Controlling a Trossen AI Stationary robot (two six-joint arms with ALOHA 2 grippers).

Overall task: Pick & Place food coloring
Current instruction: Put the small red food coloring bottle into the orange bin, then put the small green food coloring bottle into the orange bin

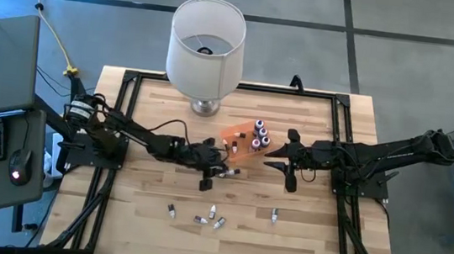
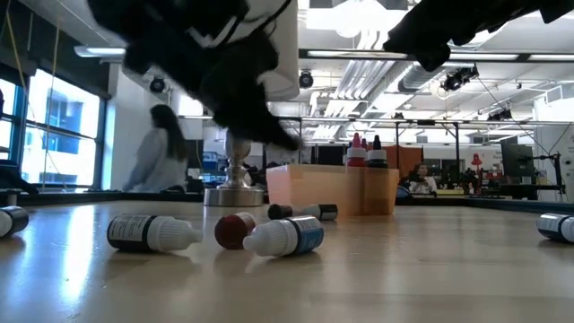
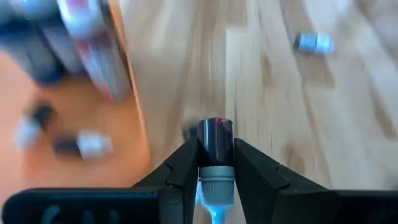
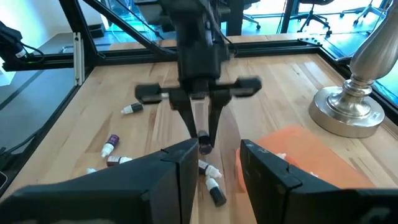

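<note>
Left pincer is clenched on a dark dropper bottle — held well above the wooden surface, beside the orange tray at frame centre. Right pincer, fingers apart and grasping nothing, hovers right of the tray.

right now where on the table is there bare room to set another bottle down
Bare wood lies between the lamp base and the table's left frame, and along the near edge below the loose bottles. It is crowded mid-table: the left pincer grips a bottle beside the orange tray, with the open right pincer just across.
</note>
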